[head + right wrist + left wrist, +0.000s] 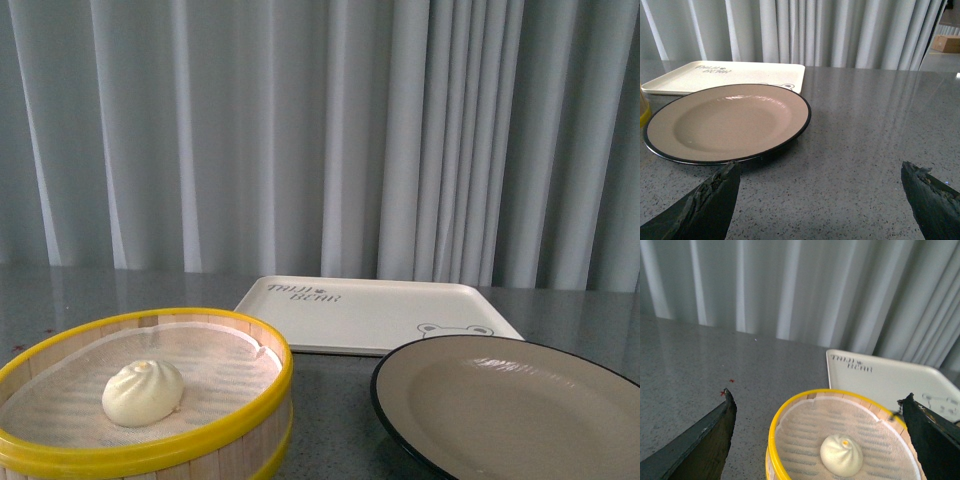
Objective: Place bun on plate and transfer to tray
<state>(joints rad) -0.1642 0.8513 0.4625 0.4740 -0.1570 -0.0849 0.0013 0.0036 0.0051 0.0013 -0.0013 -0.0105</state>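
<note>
The pale bun point(143, 393) sits inside a yellow-rimmed steamer basket point(200, 440) at the front left. The beige plate point(520, 410) with a black rim lies empty at the front right. The cream tray point(400, 305) with lettering and a bear face lies behind both, empty. In the left wrist view my left gripper point(819, 397) is open above the basket, with the bun point(841, 455) below and between its jaws. In the right wrist view my right gripper point(820, 165) is open over bare table, with the plate point(730, 122) and tray point(740, 75) beyond it. Neither arm shows in the front view.
The grey speckled table point(870, 130) stretches out beside the plate. A white mesh liner point(805, 430) covers the basket floor. Pale curtains point(320, 130) hang behind the table. A cardboard box point(947, 43) sits far off in the right wrist view.
</note>
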